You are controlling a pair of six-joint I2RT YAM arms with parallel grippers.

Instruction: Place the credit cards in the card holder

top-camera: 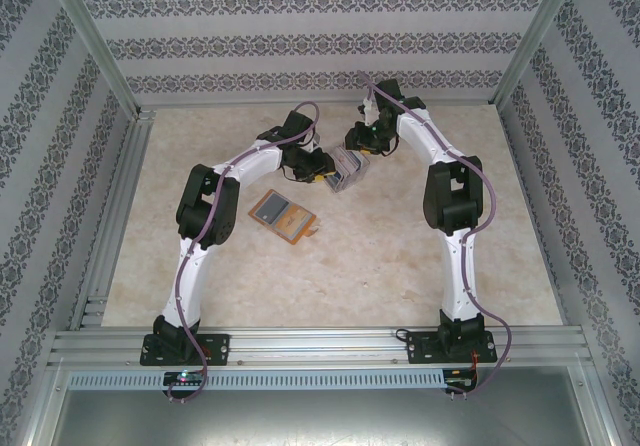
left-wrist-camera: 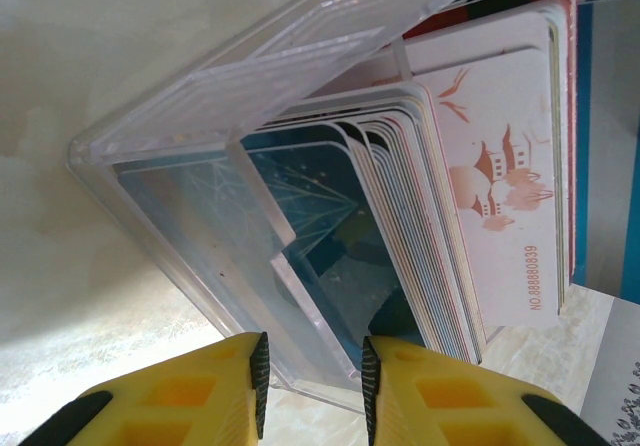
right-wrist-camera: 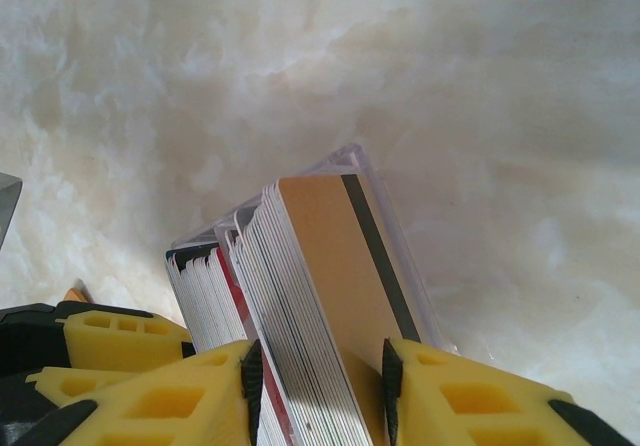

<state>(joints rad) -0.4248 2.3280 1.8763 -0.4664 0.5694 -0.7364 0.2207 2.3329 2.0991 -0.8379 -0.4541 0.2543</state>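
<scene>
Right wrist view, my right claw point(right-wrist-camera: 320, 376) closed on stack of credit cards point(right-wrist-camera: 320, 256), left claw point(left-wrist-camera: 315, 371) pinching corner of the clear box point(left-wrist-camera: 200, 116) holding them, card holder point(top-camera: 300, 228) on tabletop point(top-camera: 400, 276), apart from both claws

Cards point(left-wrist-camera: 500, 166) blue, white w/ red drawing; case point(left-wrist-camera: 200, 116) clear.

Printed in red, running sideways near the lower corner of a white credit card point(left-wrist-camera: 500, 166) bearing red pavilion artwork: "NO.88880839".
</scene>
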